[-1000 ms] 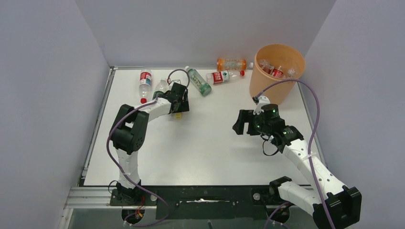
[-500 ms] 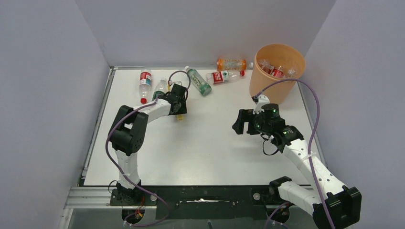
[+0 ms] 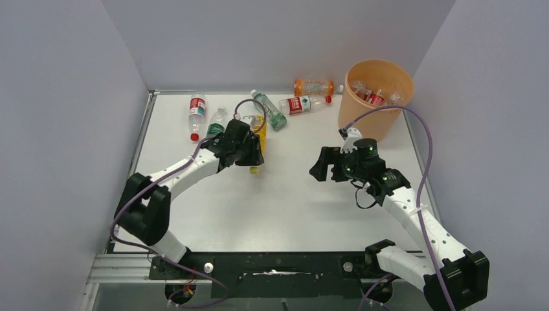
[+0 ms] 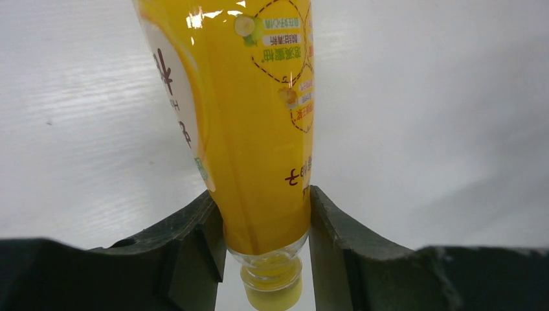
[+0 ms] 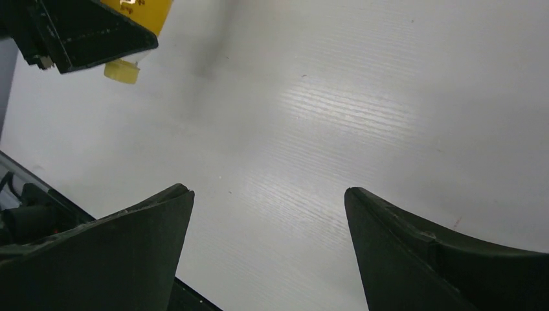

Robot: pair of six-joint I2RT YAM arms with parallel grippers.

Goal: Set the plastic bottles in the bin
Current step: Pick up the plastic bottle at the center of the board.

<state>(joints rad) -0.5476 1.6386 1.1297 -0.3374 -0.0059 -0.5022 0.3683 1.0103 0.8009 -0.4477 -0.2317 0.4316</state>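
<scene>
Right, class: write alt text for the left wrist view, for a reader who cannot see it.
The left pincer is shut on a yellow bottle near its neck, with the cap away from the camera. Behind it lies the white table.

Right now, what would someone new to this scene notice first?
First, the bright yellow bottle clamped near its neck in the left gripper, left of centre on the table. Next, the peach-orange bin at the far right corner with bottles inside, and loose bottles lying along the far edge.
</scene>
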